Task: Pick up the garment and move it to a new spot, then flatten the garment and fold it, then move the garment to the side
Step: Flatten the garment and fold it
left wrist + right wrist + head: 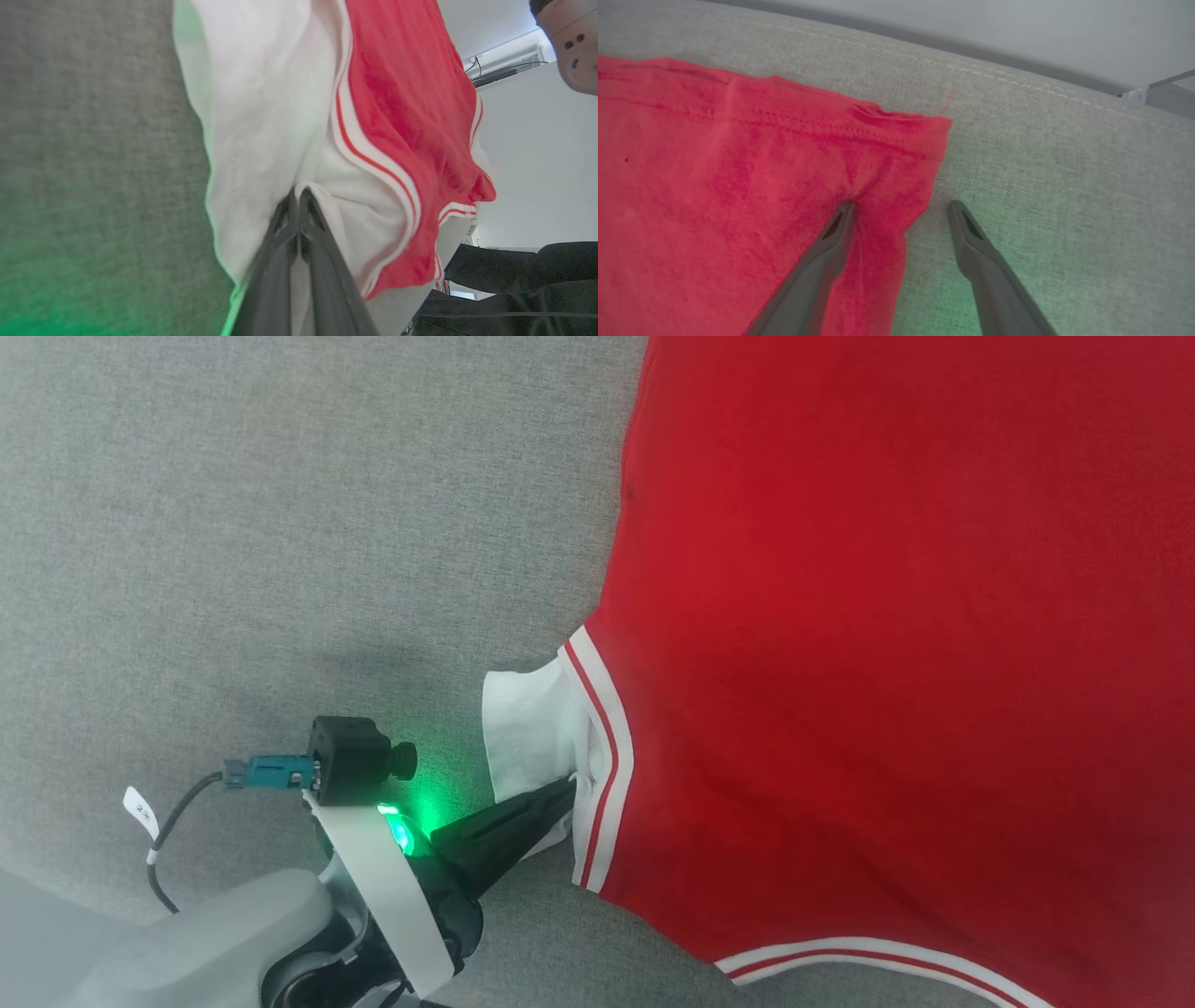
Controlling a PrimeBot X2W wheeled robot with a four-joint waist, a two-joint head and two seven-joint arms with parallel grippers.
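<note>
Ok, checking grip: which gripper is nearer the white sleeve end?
Left: left gripper pinches the white sleeve end; right gripper straddles the T-shirt's hem corner, open.

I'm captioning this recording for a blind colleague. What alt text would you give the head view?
The left gripper is shut on the white sleeve end of the red garment, which lies spread over a grey fabric surface. A green light glows on the wrist beside a small black camera.

Grey fabric surface (233,523), white wall (537,163)
</note>
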